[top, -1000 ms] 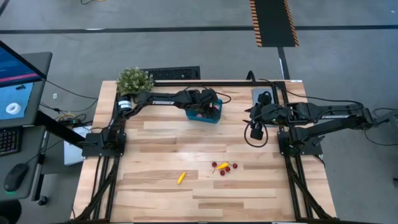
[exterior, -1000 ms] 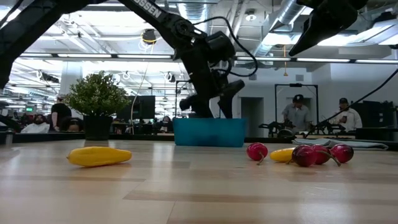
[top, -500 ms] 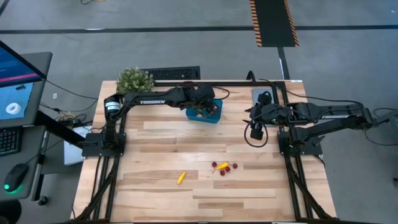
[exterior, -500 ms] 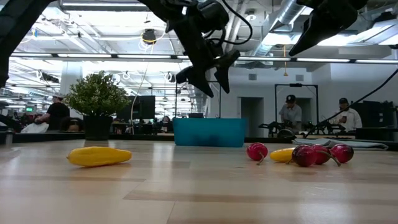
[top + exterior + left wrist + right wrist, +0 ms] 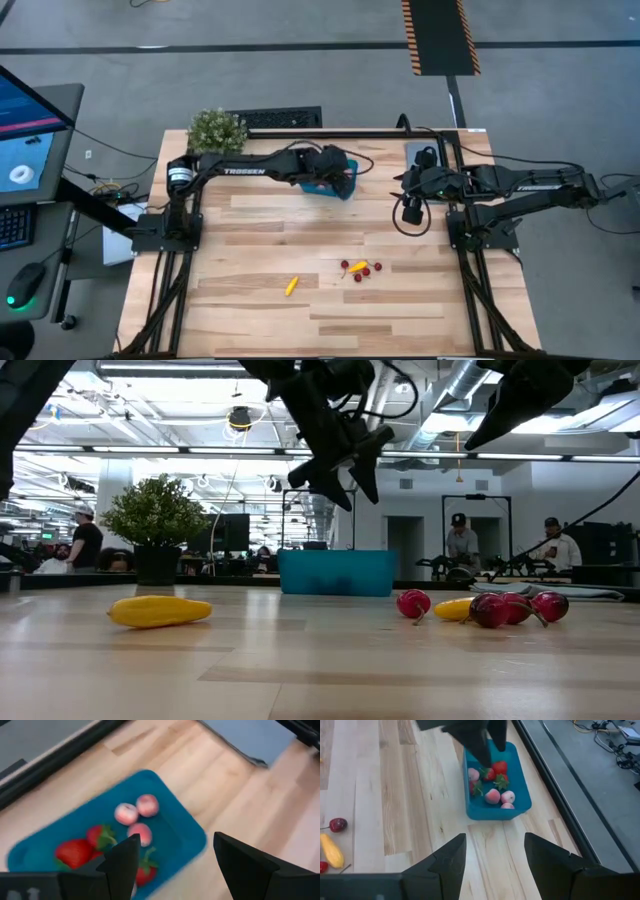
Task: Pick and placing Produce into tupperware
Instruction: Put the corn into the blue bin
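Produce is in two places: strawberries (image 5: 75, 852) and pink pieces (image 5: 136, 810) already lie inside the teal container (image 5: 340, 188), in the upper middle of the high view, while a group of cherries (image 5: 362, 270) with one yellow piece (image 5: 357, 266) lies on the table (image 5: 250, 240) in the lower middle, and a second yellow piece (image 5: 291, 286) lies alone, a little left of that group. The left gripper (image 5: 340, 472) hangs above the container with its fingers spread and nothing between them. The right gripper (image 5: 411, 213) waits at the right side of the table, fingers also apart and empty. From the left gripper, the remaining pieces lie toward the lower edge of the picture, well apart from it. The lone yellow piece has its long axis slanting from lower left to upper right. I judge both grippers are about equally near to the cherries. Bare wood surrounds both groups, so there is room to come down.
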You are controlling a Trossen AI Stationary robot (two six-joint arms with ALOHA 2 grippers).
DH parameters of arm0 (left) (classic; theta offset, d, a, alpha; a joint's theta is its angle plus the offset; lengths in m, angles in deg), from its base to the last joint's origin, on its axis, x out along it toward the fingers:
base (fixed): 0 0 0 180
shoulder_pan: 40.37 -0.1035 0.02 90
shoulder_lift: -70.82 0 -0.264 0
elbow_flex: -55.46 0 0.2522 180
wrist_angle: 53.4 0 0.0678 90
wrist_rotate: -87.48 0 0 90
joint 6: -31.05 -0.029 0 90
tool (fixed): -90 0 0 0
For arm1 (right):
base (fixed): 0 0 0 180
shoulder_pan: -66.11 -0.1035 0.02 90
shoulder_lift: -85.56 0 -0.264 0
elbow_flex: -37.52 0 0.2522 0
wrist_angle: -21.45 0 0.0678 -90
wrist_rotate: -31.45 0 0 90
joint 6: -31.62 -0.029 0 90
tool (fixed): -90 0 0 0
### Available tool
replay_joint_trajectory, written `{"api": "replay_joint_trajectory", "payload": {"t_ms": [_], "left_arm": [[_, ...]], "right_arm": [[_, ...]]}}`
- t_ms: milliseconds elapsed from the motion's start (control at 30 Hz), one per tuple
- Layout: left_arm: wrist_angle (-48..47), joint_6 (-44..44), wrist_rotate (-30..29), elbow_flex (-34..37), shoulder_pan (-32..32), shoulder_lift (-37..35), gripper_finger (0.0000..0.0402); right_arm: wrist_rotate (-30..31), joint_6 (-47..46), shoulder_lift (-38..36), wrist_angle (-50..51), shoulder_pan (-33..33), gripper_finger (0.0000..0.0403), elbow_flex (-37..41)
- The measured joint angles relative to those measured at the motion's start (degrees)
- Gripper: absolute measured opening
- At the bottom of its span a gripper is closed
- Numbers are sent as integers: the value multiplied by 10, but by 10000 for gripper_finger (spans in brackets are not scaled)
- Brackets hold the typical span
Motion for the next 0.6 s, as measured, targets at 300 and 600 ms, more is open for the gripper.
{"api": "replay_joint_trajectory", "payload": {"t_ms": [300,600], "left_arm": [[-16,33,2,0,80,0,242],[-31,95,-39,0,180,4,242]], "right_arm": [[0,0,0,0,0,225,0],[0,0,0,-3,0,225,0]]}}
